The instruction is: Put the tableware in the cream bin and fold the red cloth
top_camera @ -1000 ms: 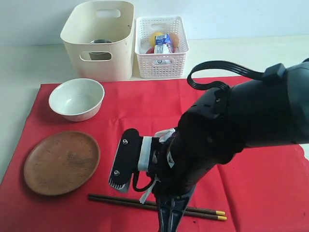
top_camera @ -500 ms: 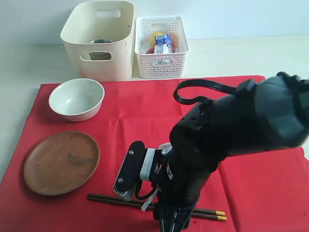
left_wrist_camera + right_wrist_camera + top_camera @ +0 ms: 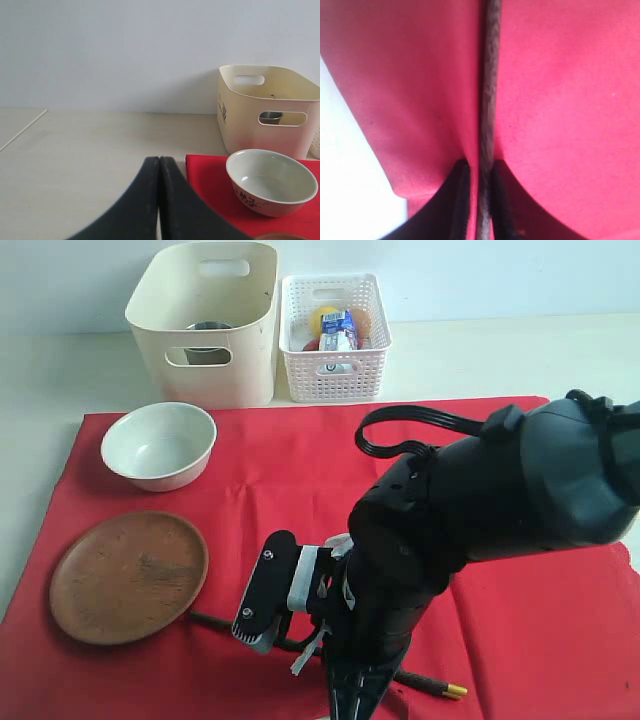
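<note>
**Left pincer (image 3: 159,167):** the black fingers were pressed together with nothing between them. It hung over the bare pale surface (image 3: 75,145). In front of it lay the edge of the large bright red fabric cloth (image 3: 210,175), with the pale white-green ceramic bowl (image 3: 271,181) on it. The large cream plastic bin (image 3: 267,107) stood beyond the bowl.

**Right pincer (image 3: 481,172):** it was clamped on the dark gold-tipped chopsticks (image 3: 489,75), one finger on each side, down at the cloth's front edge and well apart from the bin. The hold sat about mid-length. One end ran out on its left toward the round brown wooden plate (image 3: 128,575), and the gold tips ran out on its right.

**Assessment:** the chopsticks were judged light, stiff, thin and smooth, so liable to swivel or slide. A mid-length hold suited them. Only one stick could be made out between the fingers, so whether both were caught could not be told. The soft cloth puckered beside the fingers and might be pinched with them.
</note>
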Robot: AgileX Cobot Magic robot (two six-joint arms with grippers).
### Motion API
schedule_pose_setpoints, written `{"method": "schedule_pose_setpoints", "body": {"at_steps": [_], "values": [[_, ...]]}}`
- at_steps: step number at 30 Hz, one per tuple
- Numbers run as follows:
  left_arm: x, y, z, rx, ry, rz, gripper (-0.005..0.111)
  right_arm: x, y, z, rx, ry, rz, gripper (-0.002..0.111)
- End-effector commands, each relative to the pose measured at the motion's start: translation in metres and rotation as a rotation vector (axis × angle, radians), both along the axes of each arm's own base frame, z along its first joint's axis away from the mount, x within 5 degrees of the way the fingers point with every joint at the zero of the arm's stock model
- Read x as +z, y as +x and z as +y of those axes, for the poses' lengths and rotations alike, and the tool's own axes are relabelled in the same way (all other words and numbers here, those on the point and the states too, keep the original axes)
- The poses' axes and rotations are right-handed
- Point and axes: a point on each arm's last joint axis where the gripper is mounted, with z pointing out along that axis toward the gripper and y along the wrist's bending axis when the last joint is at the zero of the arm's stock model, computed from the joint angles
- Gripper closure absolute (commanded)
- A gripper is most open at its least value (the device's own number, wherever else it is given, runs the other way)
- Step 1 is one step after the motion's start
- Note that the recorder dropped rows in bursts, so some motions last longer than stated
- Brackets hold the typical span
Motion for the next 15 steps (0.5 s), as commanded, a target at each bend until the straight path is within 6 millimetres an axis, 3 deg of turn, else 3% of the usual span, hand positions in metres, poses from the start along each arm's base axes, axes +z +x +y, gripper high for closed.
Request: {"method": "schedule_pose_setpoints", "body": {"at_steps": [1, 9, 15], "values": [[0.0006, -0.0002, 0.0001, 0.002, -0.005, -0.007, 0.107, -0.0086, -0.0014, -0.0036, 0.021, -0.046, 0.012, 0.108], [0.0006, -0.0002, 0.0001, 0.002, -0.005, -0.007, 0.107, -0.0087, -0.0024, -0.0051, 0.013, -0.062, 0.023, 0.105], [0.0006, -0.0002, 0.0001, 0.002, -0.005, -0.007, 0.107, -0.0087, -0.0024, -0.0046, 0.009, -0.057, 0.023, 0.074]]}}
